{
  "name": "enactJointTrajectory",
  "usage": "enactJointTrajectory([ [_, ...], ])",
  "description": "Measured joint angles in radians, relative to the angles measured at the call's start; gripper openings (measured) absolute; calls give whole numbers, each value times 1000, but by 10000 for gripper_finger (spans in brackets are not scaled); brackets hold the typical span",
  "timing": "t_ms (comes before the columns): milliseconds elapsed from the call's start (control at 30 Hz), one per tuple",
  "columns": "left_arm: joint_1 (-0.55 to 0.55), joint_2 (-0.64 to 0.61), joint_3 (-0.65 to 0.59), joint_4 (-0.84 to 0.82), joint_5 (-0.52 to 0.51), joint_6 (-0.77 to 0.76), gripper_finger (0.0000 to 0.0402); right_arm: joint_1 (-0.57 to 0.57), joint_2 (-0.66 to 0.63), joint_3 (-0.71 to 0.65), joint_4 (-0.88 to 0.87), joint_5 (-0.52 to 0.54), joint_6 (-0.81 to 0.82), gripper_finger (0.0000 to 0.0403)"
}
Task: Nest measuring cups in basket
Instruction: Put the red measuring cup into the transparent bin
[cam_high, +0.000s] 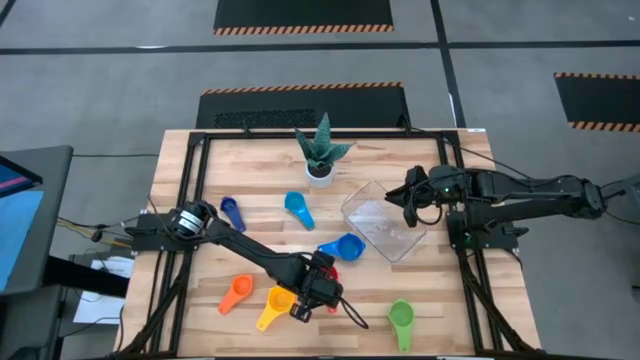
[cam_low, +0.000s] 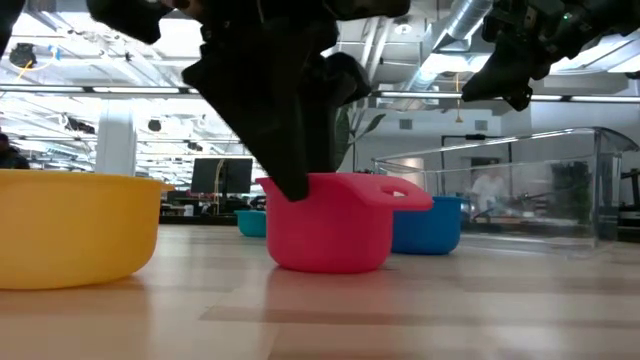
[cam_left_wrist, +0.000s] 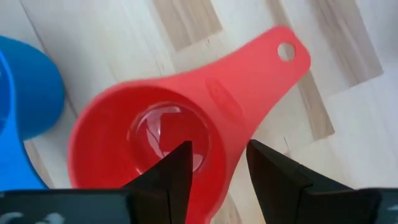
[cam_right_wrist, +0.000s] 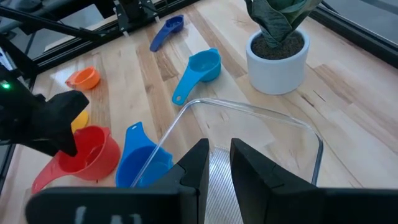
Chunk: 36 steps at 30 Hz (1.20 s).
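Two dark jointed arms, black cables trailing, each hand (cam_left_wrist: 217, 180) with flat black fingers.

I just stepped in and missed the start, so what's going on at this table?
Two robot arms are sorting measuring cups into a clear basket, which looks empty so far. The left tool is down at the red cup, its fingers straddling the cup's wall, one inside the bowl. The right tool hovers over the basket, holding nothing. The blue cup sits beside the basket; light blue, dark blue, orange, yellow and green cups lie scattered on the table.
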Motion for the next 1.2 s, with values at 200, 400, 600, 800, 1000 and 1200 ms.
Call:
enactJointTrajectory([
  [200,2,0,0,19,-21,1,142,0,0,0,0,0,0,92],
  [400,6,9,0,26,-16,-36,142,0,0,0,0,0,0,92],
  [600,8,33,2,34,-17,-86,142,0,0,0,0,0,0,92],
  [800,16,34,1,31,-25,-150,142,0,0,0,2,0,0,92],
  [1000,20,34,0,27,-9,-152,121,0,0,0,1,0,1,92],
  [1200,20,34,0,29,35,-158,15,0,0,0,1,0,0,92],
])
